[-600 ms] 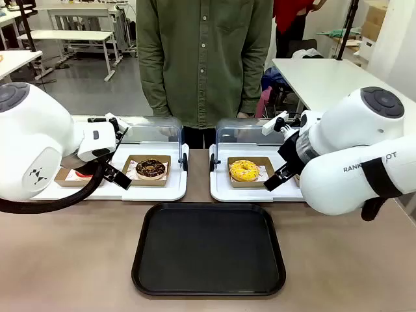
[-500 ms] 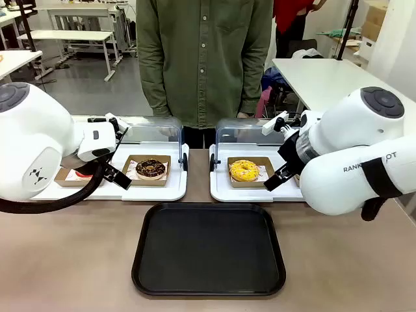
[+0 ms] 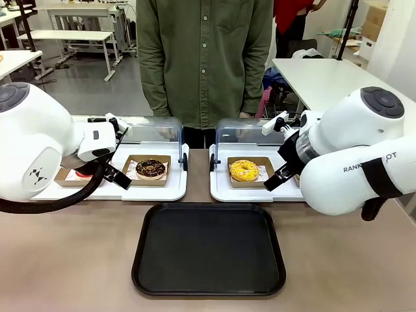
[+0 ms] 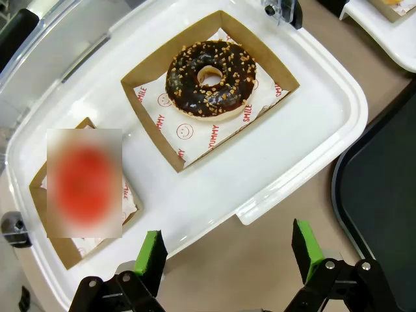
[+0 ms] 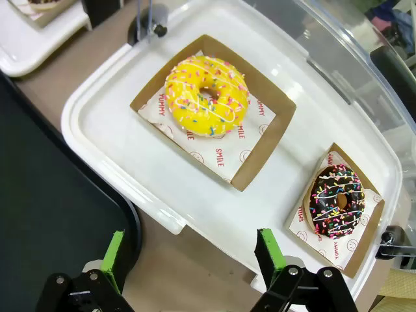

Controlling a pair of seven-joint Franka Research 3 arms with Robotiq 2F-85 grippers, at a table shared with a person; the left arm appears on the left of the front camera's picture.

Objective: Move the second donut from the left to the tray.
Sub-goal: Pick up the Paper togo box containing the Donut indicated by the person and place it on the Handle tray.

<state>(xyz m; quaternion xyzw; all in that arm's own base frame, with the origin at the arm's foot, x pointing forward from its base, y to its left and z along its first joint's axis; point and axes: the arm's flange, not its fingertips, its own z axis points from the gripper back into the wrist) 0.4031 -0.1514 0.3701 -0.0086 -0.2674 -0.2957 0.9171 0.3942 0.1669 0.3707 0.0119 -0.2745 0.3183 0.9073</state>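
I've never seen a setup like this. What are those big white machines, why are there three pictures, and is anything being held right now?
The white machines are two robot arms. One picture looks from between them across the table at a person standing on the far side. The other two come from cameras on the arms' wrists, looking along each gripper's green-padded fingers. The left gripper hangs open by the edge of a white tray holding the chocolate donut in its cardboard holder. The right gripper hangs open by a second white tray with a yellow donut and a rainbow-sprinkled donut. Nothing is held. The black tray lies nearer the robot.
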